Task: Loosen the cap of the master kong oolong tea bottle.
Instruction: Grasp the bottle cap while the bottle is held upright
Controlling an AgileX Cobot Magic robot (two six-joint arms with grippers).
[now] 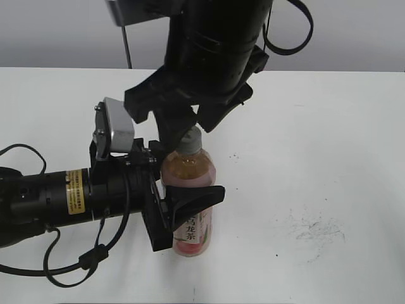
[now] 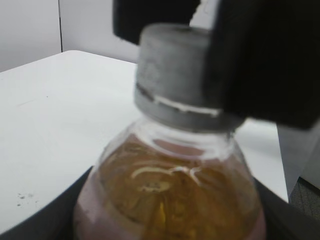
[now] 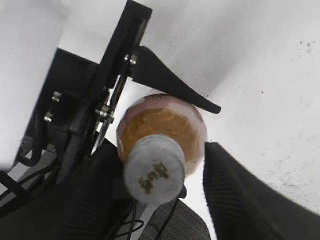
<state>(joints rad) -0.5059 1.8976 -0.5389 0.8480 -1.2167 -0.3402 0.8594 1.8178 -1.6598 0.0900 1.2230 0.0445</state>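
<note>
The master kong oolong tea bottle [image 1: 186, 170] stands upright on the white table, amber tea showing above its pink label. My left gripper [image 1: 196, 204] comes in level from the left and is shut on the bottle's body [image 2: 170, 190]; one of its fingers [image 3: 170, 82] lies along the bottle's side. The grey-white cap [image 1: 188, 144] carries a dark mark on top [image 3: 154, 170]. My right gripper [image 3: 159, 176] hangs over it from above, jaws open around the cap. Its right finger [image 3: 240, 200] stands a little off the rim. The left one sits close against the cap [image 2: 172, 75].
Dark scuff marks [image 1: 316, 231] speckle the table right of the bottle. Black cables [image 1: 63, 266] trail from the left arm at the near left. The table's far edge [image 1: 329, 69] runs behind the right arm.
</note>
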